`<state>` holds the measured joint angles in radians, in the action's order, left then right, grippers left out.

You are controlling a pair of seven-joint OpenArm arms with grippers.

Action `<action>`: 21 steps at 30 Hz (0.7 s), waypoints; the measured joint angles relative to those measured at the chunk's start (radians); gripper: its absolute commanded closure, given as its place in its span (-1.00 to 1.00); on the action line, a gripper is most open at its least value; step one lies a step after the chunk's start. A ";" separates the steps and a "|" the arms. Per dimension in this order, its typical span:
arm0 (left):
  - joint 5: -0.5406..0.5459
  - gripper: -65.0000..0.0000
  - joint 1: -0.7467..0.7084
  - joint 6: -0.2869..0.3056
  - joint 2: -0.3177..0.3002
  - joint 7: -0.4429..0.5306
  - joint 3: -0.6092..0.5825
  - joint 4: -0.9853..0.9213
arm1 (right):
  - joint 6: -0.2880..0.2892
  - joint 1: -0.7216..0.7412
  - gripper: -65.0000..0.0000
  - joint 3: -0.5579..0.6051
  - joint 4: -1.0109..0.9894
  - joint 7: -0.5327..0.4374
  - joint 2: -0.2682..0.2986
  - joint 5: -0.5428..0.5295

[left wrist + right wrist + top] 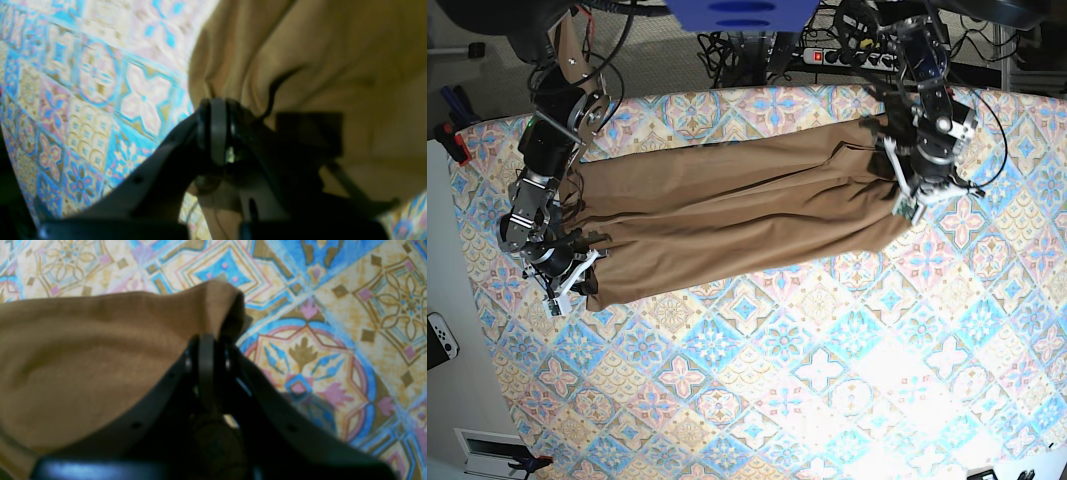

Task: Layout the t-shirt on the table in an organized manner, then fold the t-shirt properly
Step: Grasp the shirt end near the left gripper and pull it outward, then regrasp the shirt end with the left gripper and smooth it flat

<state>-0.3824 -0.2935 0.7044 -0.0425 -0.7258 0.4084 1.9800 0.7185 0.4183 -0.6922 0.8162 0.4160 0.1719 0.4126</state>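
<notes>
The tan t-shirt (747, 215) is stretched in long folds across the far half of the table (777, 380), pulled between my two grippers. My left gripper (909, 205) is at the cloth's right end. In the left wrist view its jaws (218, 106) are shut on a bunched edge of the t-shirt (317, 66), well above the patterned table (93, 83). My right gripper (577, 275) holds the cloth's left end. The right wrist view shows it (206, 340) shut on a corner of the t-shirt (83, 350), with the tiled table (333, 340) beside it.
A power strip with cables (847, 55) lies behind the table's far edge, and a blue object (737, 12) hangs at the top. A white controller (439, 338) lies off the table's left edge, close to my right arm.
</notes>
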 measured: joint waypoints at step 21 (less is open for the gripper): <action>-0.071 0.57 -0.084 -0.001 -0.037 0.000 -0.079 -0.005 | -0.001 0.000 1.00 -0.001 0.000 -0.002 0.000 0.000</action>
<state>-0.4530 -0.3775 0.7033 -0.0792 -0.7258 0.3290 1.9755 0.7177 0.4183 -0.6930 0.8162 0.4137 0.1715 0.4126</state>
